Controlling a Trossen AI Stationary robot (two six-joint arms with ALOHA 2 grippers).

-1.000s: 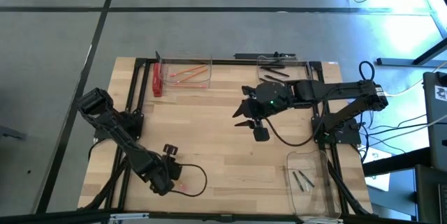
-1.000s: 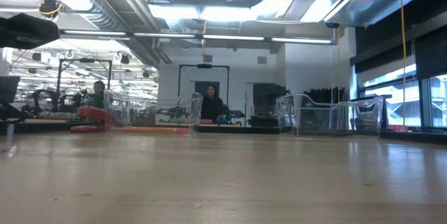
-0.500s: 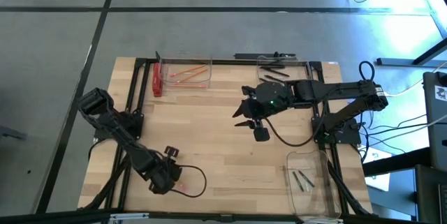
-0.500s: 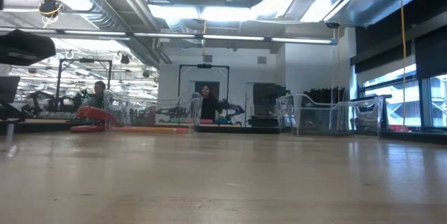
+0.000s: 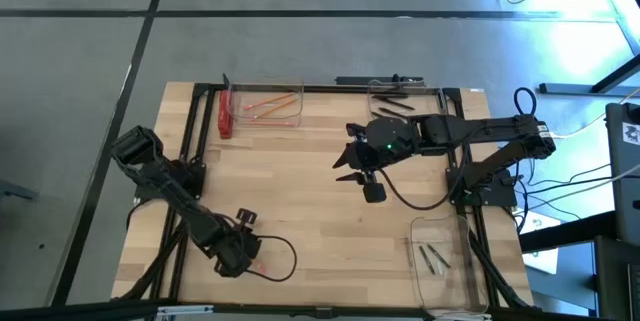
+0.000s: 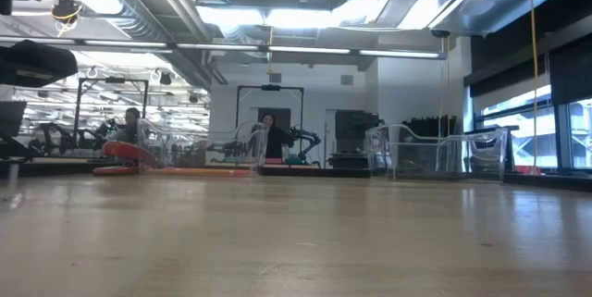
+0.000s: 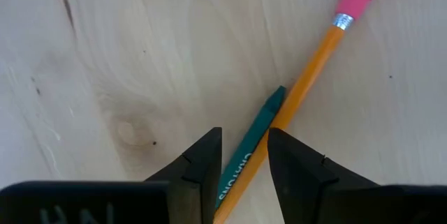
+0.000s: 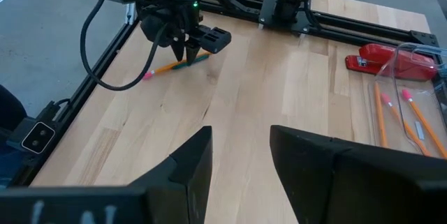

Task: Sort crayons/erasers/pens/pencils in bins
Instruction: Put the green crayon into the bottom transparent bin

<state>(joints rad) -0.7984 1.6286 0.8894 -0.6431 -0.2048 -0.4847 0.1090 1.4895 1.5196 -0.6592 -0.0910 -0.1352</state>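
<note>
A teal crayon and an orange pencil with a pink end lie side by side on the wood near the table's near-left corner. My left gripper points down over them, open. The crayon runs between its fingers, and the pencil passes under one finger. The right wrist view shows that gripper over the pair. My right gripper hangs open and holding nothing above the table's middle. One bin at the far left holds pencils, one at the far right holds pens, and one stands near right. My left gripper comes from above with its fingers on either side of the crayon's middle, across both sticks. Crayon and pencil lie flat on the table. I cannot tell whether the fingers touch them.
A red stapler lies left of the pencil bin. The near-right bin holds a few dark sticks. A black cable loops beside my left gripper. Bare wood spreads between the two arms.
</note>
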